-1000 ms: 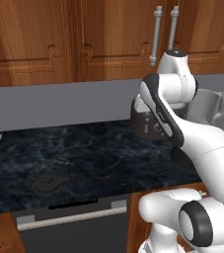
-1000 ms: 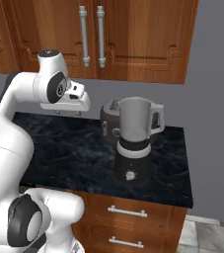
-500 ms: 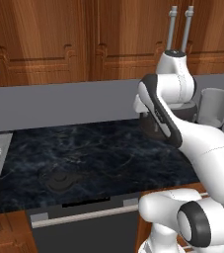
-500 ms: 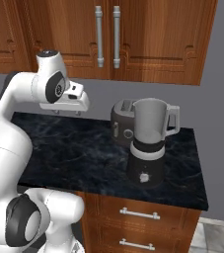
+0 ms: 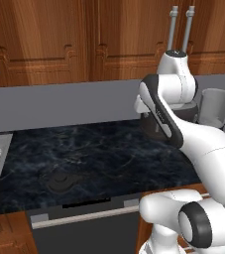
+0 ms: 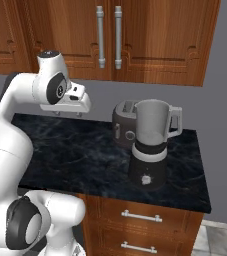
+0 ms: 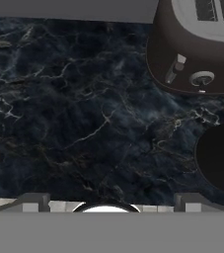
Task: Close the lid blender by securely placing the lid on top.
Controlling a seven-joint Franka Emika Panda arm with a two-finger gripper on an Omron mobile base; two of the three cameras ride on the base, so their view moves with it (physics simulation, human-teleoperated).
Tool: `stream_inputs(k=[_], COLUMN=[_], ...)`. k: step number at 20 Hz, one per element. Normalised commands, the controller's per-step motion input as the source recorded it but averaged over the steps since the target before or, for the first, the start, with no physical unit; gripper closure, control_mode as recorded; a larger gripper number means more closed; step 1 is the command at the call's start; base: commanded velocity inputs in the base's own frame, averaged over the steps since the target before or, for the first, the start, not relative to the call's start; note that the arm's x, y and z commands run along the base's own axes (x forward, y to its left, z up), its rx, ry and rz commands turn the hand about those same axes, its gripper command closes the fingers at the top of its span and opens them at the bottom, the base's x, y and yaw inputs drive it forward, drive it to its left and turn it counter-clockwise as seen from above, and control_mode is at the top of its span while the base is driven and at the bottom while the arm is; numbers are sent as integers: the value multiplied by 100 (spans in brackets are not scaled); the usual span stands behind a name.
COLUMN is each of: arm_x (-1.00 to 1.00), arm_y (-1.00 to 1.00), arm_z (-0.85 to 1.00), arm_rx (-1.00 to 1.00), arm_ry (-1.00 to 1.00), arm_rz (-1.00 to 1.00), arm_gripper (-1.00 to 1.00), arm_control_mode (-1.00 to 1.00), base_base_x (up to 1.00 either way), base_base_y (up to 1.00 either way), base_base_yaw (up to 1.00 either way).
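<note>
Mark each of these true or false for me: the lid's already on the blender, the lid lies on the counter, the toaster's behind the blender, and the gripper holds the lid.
1. The lid is already on the blender. False: the jar's top is open.
2. The lid lies flat on the dark counter, near its front edge. True.
3. The toaster stands just behind the blender, to its left in the right base view. True.
4. The gripper holds the lid. False: it hangs above the counter with nothing in it; whether it is open I cannot tell.
</note>
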Motion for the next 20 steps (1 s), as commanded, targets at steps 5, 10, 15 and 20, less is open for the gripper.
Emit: stream_inputs(k=[5, 10, 15, 20], arm_x=[0, -31, -84, -45], arm_y=[0, 31, 100, 100], arm_z=[0, -51, -100, -95], arm_rx=[0, -3, -13, -7], arm_ry=[0, 0, 0, 8], arm_rz=[0, 0, 10, 19], arm_gripper=[-100, -100, -100, -100], arm_control_mode=[100, -100, -100, -100], base_base_x=[0, 0, 0, 0], base_base_y=[0, 0, 0, 0], base_base_yaw=[0, 0, 0, 0])
